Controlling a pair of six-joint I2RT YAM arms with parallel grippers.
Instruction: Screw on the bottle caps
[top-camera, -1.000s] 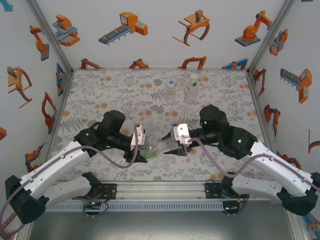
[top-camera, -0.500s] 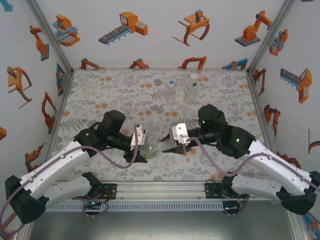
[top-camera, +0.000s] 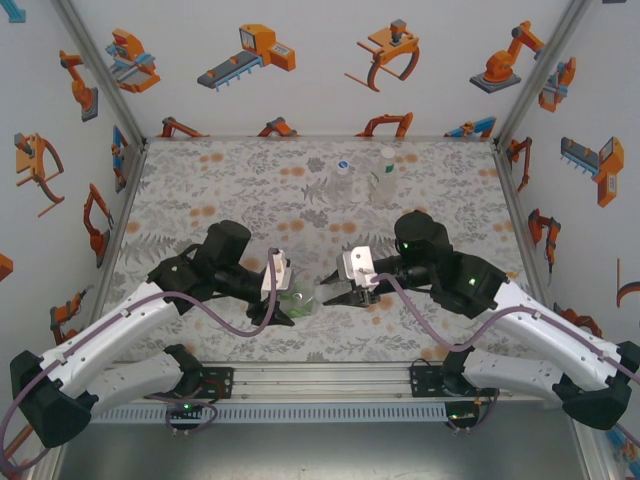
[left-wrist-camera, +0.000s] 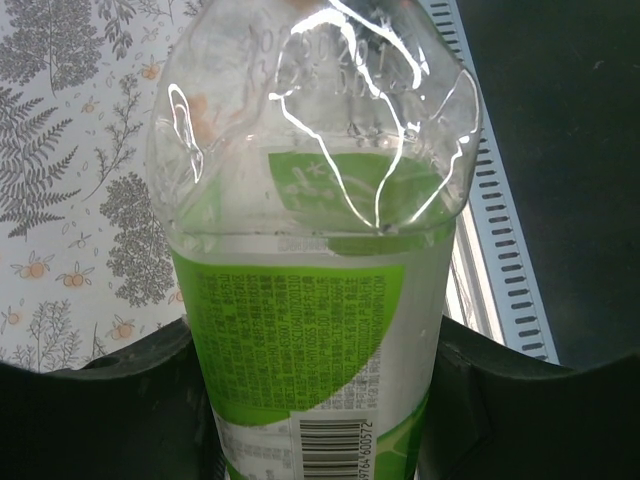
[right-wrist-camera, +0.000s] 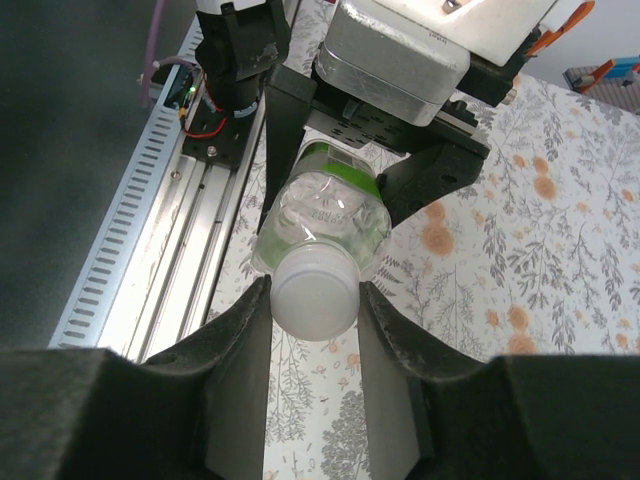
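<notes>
Two grippers meet near the table's six o'clock edge. The left gripper pinches the bottle tilted, mouth up, and the right gripper squeezes the cap at its neck. Clean threading wants both axes aligned and a gentle twist.

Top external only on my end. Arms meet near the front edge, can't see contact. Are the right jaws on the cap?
Observer: Yes. On the right gripper the jaws press the white cap from both sides.
Operator: Cap on the neck?
Observer: It sits at the mouth of the bottle, which is held tilted, mouth up. I cannot tell how far it is threaded.
Operator: Left side solid?
Observer: The left gripper clamps the bottle across its green label, with a finger on each side.
</notes>
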